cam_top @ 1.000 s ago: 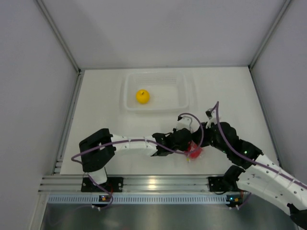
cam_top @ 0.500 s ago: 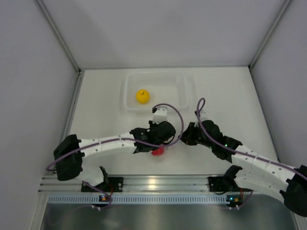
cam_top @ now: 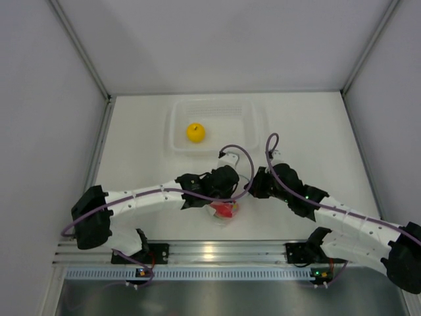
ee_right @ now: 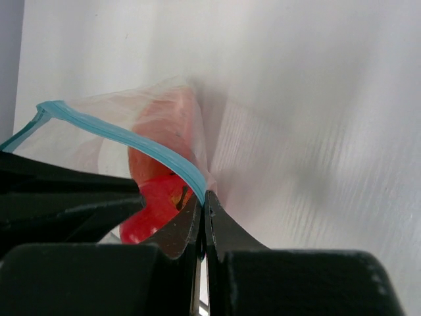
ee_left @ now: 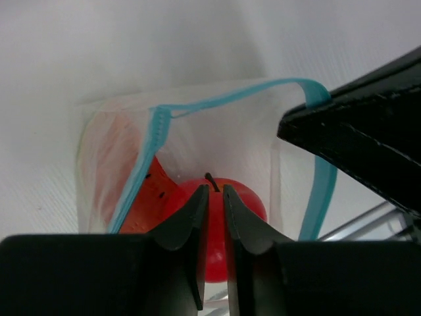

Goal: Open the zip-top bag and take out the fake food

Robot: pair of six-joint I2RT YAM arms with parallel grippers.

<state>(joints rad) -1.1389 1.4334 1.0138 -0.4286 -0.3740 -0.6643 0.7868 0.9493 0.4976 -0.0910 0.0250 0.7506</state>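
At the open bag (ee_left: pixel 217 138) mouth, left end effector (ee_left: pixel 215 191) is just parting above red fruit (ee_left: pixel 247 201); right end effector (ee_right: pixel 202 197) is clamping zip strip (ee_right: pixel 131 141).

bright, even light, soft shadows; the left pincer (ee_left: pixel 215 192) sits dark and slightly blurred up close.
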